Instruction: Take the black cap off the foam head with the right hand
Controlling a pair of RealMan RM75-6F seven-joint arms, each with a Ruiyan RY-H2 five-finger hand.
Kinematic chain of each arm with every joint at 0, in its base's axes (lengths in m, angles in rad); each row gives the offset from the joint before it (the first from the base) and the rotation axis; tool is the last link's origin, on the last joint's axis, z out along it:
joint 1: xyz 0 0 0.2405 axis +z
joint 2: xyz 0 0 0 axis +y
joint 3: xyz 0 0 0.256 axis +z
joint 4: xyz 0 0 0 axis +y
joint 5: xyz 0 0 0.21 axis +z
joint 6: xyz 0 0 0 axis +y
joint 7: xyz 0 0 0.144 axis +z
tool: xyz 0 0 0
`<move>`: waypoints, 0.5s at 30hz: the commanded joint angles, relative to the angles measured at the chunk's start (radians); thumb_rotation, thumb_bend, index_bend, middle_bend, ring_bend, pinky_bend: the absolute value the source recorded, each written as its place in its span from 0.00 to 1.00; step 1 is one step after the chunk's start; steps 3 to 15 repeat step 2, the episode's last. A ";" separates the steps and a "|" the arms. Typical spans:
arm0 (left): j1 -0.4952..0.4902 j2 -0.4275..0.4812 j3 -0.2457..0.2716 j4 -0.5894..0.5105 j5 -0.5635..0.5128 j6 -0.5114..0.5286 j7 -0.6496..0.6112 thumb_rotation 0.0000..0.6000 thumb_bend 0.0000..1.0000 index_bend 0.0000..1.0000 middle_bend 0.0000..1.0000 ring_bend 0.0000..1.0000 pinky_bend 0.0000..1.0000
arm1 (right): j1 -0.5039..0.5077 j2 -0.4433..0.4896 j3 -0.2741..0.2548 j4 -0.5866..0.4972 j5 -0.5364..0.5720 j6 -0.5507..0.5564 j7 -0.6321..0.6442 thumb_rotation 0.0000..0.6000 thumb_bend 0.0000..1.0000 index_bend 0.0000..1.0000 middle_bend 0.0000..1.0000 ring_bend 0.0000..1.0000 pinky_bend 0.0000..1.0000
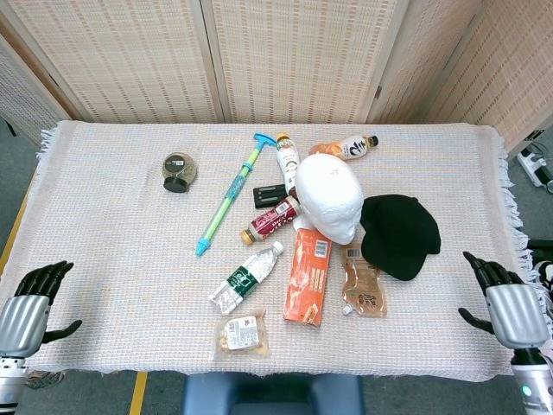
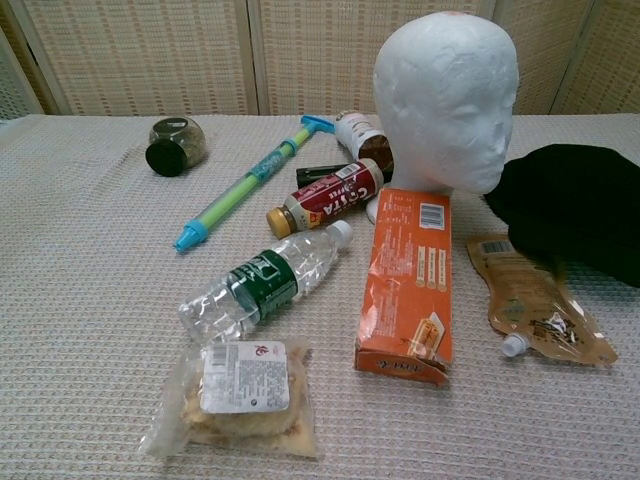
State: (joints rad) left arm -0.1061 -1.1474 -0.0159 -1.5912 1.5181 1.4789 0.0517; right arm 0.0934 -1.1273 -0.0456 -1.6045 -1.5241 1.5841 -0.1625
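Note:
The white foam head (image 1: 329,197) (image 2: 449,97) stands upright mid-table with nothing on it. A black cap (image 1: 400,234) (image 2: 572,208) lies flat on the cloth just to its right, partly over a tan pouch. My right hand (image 1: 509,307) hovers at the table's near right edge, well away from the cap, fingers spread and empty. At the near left corner my left hand (image 1: 26,303) is also spread with nothing in it. Neither hand shows in the chest view.
Around the foam head lie an orange box (image 1: 308,276), a tan spout pouch (image 1: 364,284), a water bottle (image 1: 244,277), a snack bag (image 1: 241,334), a red drink bottle (image 1: 273,219), a blue-green water squirter (image 1: 229,195) and a dark jar (image 1: 179,171). Woven screens stand behind.

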 commanded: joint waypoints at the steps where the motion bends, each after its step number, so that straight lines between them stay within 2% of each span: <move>1: 0.004 -0.003 -0.002 0.001 -0.002 0.005 0.002 1.00 0.06 0.14 0.14 0.13 0.16 | -0.025 0.004 -0.013 -0.008 -0.019 0.019 0.019 0.95 0.08 0.12 0.24 0.23 0.41; 15: 0.004 -0.004 -0.003 0.000 -0.002 0.006 0.003 1.00 0.06 0.14 0.14 0.13 0.16 | -0.028 0.003 -0.012 -0.009 -0.020 0.019 0.019 0.95 0.08 0.12 0.24 0.23 0.41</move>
